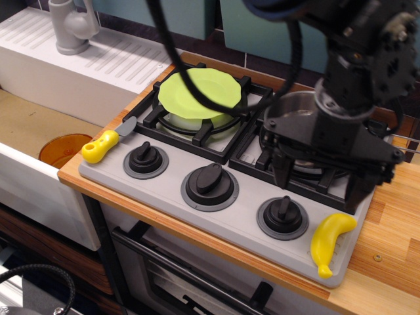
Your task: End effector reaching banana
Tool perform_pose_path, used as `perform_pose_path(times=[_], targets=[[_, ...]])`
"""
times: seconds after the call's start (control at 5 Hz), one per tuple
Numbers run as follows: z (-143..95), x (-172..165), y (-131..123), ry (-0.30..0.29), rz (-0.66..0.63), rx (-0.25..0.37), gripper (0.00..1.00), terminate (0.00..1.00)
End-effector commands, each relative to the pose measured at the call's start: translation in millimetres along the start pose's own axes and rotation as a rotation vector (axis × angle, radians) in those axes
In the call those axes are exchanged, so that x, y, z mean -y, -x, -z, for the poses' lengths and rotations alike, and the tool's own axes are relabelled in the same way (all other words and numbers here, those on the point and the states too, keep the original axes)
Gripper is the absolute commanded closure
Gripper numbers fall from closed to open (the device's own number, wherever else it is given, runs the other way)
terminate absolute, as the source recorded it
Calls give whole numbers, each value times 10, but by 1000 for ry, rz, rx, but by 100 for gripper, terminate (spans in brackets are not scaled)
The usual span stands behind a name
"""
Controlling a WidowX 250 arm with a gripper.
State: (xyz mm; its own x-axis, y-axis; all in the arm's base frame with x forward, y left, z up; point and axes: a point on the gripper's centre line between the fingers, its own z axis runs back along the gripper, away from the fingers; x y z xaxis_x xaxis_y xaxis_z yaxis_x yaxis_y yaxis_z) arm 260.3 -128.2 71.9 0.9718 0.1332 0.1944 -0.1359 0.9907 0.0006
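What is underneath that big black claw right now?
Under the claw sits a shiny metal pot on the right burner grate, mostly covered by the arm, so what is inside it cannot be seen. The yellow banana lies just in front, uncovered.

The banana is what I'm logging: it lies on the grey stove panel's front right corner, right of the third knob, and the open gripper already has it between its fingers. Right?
Not quite. The banana does lie at that corner, right of the third knob, but the open gripper hangs above and behind it, over the right burner, not touching it. The observation.image view shows this.
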Motion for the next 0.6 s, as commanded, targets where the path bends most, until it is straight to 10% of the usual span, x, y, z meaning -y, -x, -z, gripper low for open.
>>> perform_pose_path(times=[0.0, 0.4], targets=[[97, 283, -92, 28, 7, 52, 0, 0], [385, 368, 17, 56, 27, 91, 0, 0]])
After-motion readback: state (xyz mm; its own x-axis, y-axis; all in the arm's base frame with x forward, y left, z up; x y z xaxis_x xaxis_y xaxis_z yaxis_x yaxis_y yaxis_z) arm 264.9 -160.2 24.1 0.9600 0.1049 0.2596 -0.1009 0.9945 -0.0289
